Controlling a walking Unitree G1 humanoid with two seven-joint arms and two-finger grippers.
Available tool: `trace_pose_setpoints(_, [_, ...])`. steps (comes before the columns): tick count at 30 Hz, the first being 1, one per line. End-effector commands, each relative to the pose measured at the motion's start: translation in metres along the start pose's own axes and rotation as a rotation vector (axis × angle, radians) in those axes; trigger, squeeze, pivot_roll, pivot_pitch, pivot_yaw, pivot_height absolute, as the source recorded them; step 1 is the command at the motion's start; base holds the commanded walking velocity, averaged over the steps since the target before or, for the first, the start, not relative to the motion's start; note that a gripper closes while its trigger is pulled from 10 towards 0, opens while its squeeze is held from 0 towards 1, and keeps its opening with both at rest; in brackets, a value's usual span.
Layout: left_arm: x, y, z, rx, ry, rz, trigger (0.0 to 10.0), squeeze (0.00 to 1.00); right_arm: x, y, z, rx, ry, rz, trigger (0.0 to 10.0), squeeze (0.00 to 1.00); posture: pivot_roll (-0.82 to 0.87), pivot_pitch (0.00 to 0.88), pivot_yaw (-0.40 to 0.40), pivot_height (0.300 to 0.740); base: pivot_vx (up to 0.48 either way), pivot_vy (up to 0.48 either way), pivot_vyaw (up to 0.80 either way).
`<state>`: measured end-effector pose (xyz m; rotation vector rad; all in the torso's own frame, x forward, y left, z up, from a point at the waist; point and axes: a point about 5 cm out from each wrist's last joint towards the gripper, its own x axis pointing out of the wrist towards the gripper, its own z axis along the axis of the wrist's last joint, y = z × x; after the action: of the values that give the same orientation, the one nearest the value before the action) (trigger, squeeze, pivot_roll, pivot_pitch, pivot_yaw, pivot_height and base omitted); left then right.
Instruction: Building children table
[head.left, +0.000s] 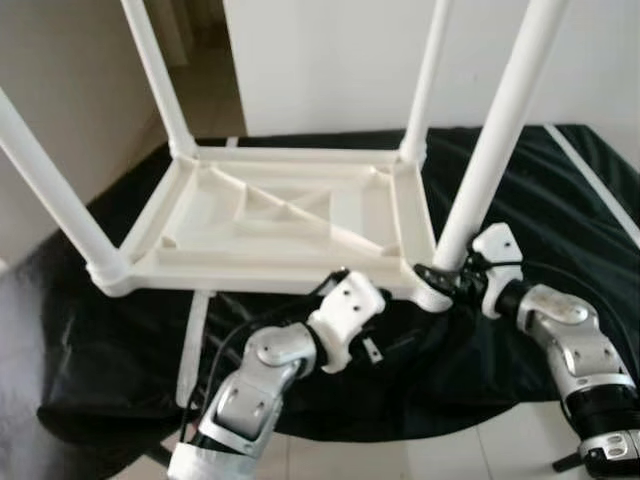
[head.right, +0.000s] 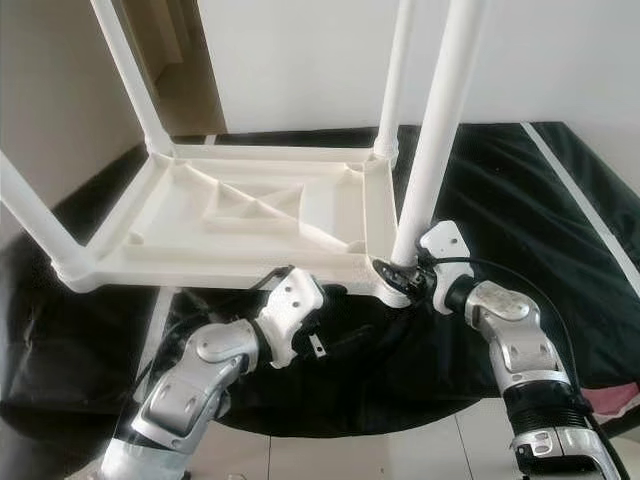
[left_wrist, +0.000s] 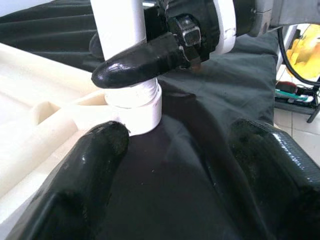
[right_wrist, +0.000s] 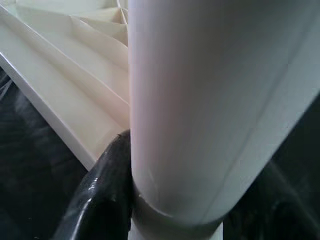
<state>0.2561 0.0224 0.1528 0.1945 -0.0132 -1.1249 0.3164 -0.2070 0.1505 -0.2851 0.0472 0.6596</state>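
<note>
Upturned table top (head.left: 280, 215) lies on black cloth (head.left: 560, 190). Right gripper (head.right: 400, 272) clamps the near-right leg (head.left: 490, 150) at its base. Left wrist view: left gripper (left_wrist: 175, 165) spread empty beside that socket.

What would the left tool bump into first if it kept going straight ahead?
Probably the white corner socket where the near-right table leg screws in; the right tool already grips that leg just above. Depth is uncertain.

White wall (head.left: 330, 60), tiled floor (head.left: 500, 450) (perhaps glossy)
</note>
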Motion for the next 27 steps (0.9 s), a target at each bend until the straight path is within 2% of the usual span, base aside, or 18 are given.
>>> trace_pose_setpoints(1, [-0.002,0.0,0.0,-0.002,0.006,-0.001,10.0,0.0,0.001,0.005,-0.006,-0.002,0.022,0.03,0.0,0.0,-0.03,0.015,0.011,0.74,0.0,0.0,0.0])
trace_pose_setpoints(4, [-0.001,0.001,0.001,-0.002,0.005,-0.002,10.0,0.0,-0.001,0.002,-0.008,0.0,0.021,-0.016,0.0,0.0,-0.04,0.024,0.01,0.74,0.0,0.0,0.0])
trace_pose_setpoints(5, [-0.001,0.001,0.001,0.0,0.005,0.001,10.0,0.0,-0.002,0.001,-0.009,0.001,0.02,-0.028,3.3,0.0,-0.04,0.026,0.011,0.74,0.0,0.0,0.0])
trace_pose_setpoints(6, [-0.001,0.001,0.001,0.0,0.005,0.001,10.0,0.0,-0.002,0.001,-0.009,0.001,0.02,-0.028,3.3,0.0,-0.04,0.026,0.011,0.74,0.0,0.0,0.0])
trace_pose_setpoints(7, [-0.001,0.003,0.001,0.001,0.003,0.012,10.0,0.0,-0.003,0.002,-0.009,0.007,0.017,-0.042,10.0,0.0,-0.04,0.026,0.011,0.74,0.0,0.0,0.0])
trace_pose_setpoints(11, [-0.002,0.007,0.001,0.004,0.006,0.027,10.0,0.0,-0.003,0.003,-0.01,0.023,-0.002,-0.11,10.0,0.0,-0.05,0.034,0.017,0.74,0.0,0.0,0.0])
trace_pose_setpoints(12, [-0.002,0.008,0.001,0.007,0.005,0.032,10.0,0.0,-0.003,0.002,-0.01,0.018,0.004,-0.196,10.0,0.0,-0.05,0.038,0.017,0.74,0.0,0.0,0.0])
trace_pose_setpoints(14, [-0.003,0.009,0.001,0.007,0.005,0.034,10.0,0.0,-0.003,0.002,-0.011,0.024,0.008,-0.227,10.0,0.0,-0.05,0.038,0.017,0.74,0.0,0.0,0.0])
trace_pose_setpoints(16, [-0.002,0.011,0.003,0.006,-0.008,0.052,10.0,0.0,-0.002,0.004,-0.013,0.056,0.02,-0.33,10.0,0.0,-0.05,0.042,0.019,0.74,0.0,0.0,0.0])
trace_pose_setpoints(17, [-0.002,0.011,0.003,0.006,-0.008,0.052,10.0,0.0,-0.002,0.004,-0.013,0.056,0.02,-0.33,10.0,0.0,-0.05,0.042,0.019,0.74,0.0,0.0,0.0])
trace_pose_setpoints(21, [-0.002,0.013,0.005,0.001,-0.021,0.063,10.0,0.0,0.003,0.012,-0.011,0.095,0.005,-0.416,10.0,0.0,-0.06,0.044,0.024,0.74,0.0,0.0,0.0])
trace_pose_setpoints(24, [-0.001,0.013,0.006,0.002,-0.023,0.06,10.0,0.0,0.013,0.023,-0.006,0.154,-0.014,-0.502,10.0,0.0,-0.06,0.044,0.025,0.74,0.0,0.0,0.0])
trace_pose_setpoints(27, [-0.001,0.013,0.006,0.003,-0.024,0.057,10.0,0.0,0.02,0.033,-0.006,0.224,-0.005,-0.655,10.0,0.0,-0.06,0.042,0.026,0.74,0.0,0.0,0.0])
